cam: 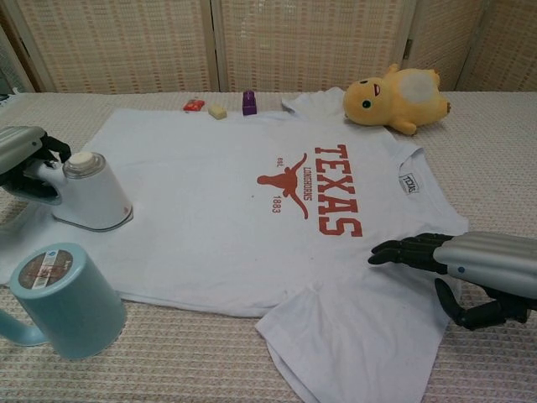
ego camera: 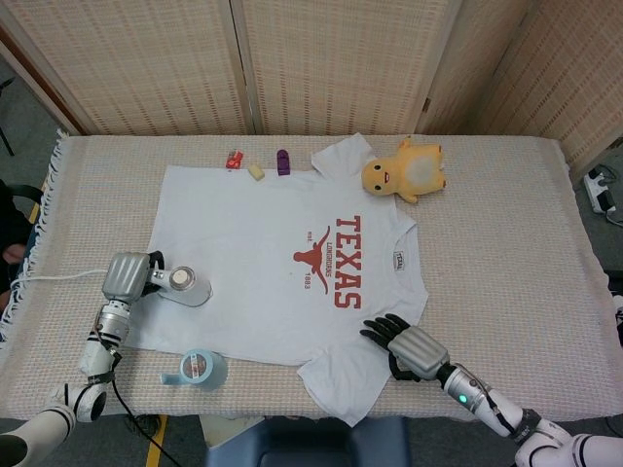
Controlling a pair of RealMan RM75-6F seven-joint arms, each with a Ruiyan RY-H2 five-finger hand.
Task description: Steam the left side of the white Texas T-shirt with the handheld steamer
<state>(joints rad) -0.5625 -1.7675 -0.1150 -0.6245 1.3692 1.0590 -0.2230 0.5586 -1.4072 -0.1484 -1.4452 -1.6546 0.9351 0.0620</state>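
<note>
The white Texas T-shirt [ego camera: 282, 258] [cam: 226, 201] lies flat on the table, its red print toward the robot's right. My left hand [ego camera: 125, 274] [cam: 18, 151] grips the handle of the white handheld steamer [ego camera: 185, 287] [cam: 86, 193], whose base rests on the shirt's left edge. Its white cord [ego camera: 54, 278] trails off to the left. My right hand [ego camera: 409, 345] [cam: 466, 269] rests on the shirt's near right sleeve, fingers spread flat and holding nothing.
A light blue mug [ego camera: 198, 368] [cam: 60, 298] stands by the near table edge, just below the steamer. A yellow plush toy [ego camera: 404, 170] [cam: 394, 88] sits at the far right of the shirt. Small red, yellow and purple items [ego camera: 256, 162] lie beyond the shirt's far hem.
</note>
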